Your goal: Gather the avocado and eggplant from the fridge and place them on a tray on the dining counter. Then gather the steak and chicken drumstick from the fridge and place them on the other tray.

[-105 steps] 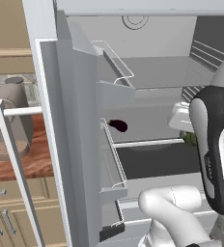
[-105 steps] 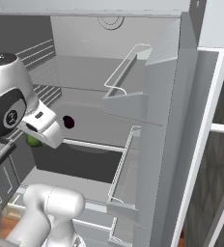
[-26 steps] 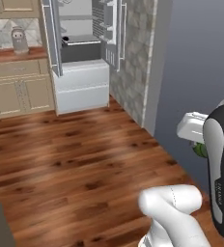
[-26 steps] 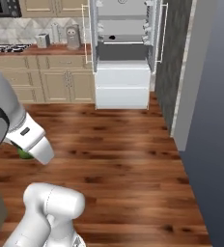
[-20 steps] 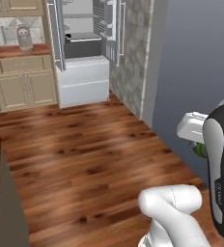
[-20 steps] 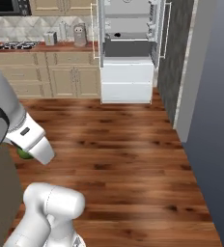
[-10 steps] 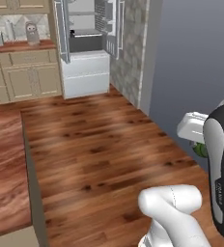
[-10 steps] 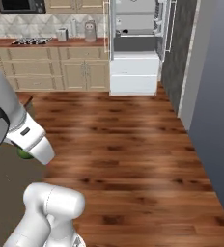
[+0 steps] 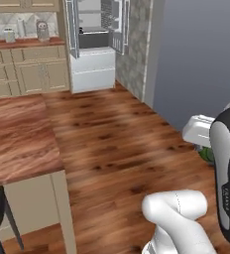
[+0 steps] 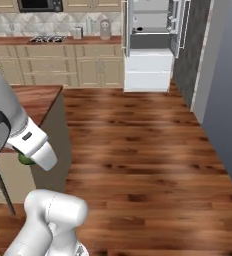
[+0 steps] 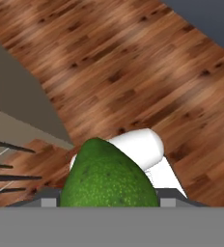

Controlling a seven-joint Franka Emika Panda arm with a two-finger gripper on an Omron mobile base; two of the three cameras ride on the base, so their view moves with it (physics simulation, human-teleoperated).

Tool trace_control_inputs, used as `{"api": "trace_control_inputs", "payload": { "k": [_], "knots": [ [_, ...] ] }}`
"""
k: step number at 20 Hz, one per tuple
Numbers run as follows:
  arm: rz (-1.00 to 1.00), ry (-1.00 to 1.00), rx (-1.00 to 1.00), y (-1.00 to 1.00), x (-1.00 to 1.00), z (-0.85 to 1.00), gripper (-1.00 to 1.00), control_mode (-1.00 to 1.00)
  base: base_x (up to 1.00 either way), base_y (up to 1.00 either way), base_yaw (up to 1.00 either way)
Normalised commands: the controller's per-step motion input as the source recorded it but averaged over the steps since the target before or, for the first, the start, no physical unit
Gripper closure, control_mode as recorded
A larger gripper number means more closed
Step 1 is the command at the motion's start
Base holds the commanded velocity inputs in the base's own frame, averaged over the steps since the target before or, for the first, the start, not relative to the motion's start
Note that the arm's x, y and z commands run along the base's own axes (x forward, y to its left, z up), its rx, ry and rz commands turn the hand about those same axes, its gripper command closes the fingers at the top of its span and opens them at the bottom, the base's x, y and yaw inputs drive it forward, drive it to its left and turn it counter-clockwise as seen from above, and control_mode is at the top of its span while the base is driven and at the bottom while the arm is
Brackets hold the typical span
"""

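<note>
Looking along my gripper [image 11: 109,200], the hand view showed what the base cameras barely hinted at: the avocado [image 11: 107,177] sat large and pebbled at 6 o'clock, clamped between my fingers, with the wooden floor [image 11: 133,62] spread beyond it. In the left base view only a sliver of the avocado [image 9: 206,154] peeked out at 3 o'clock, behind my white hand. In the right base view a small green edge [image 10: 24,160] showed at 9 o'clock, under the hand.

The left base view gave me the dining counter [image 9: 18,139] at 9 o'clock, its top wood-grained, and the fridge [image 9: 94,42] with both doors open at 12 o'clock. The right base view added a cooktop [image 10: 47,38] and a microwave [image 10: 39,5] toward 11 o'clock, along the cabinets [image 10: 63,67].
</note>
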Motion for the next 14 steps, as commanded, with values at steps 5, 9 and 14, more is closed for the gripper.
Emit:
{"api": "trace_control_inputs", "payload": {
  "k": [5,9,14],
  "knots": [
    [0.0,0.0,0.0,0.0,0.0,0.0,1.0,1.0,-0.9,0.93,0.0],
    [0.0,0.0,0.0,0.0,0.0,0.0,1.0,1.0,-0.47,1.0,0.0],
    [0.0,0.0,0.0,0.0,0.0,0.0,1.0,1.0,-0.29,1.0,0.0]
  ]
}}
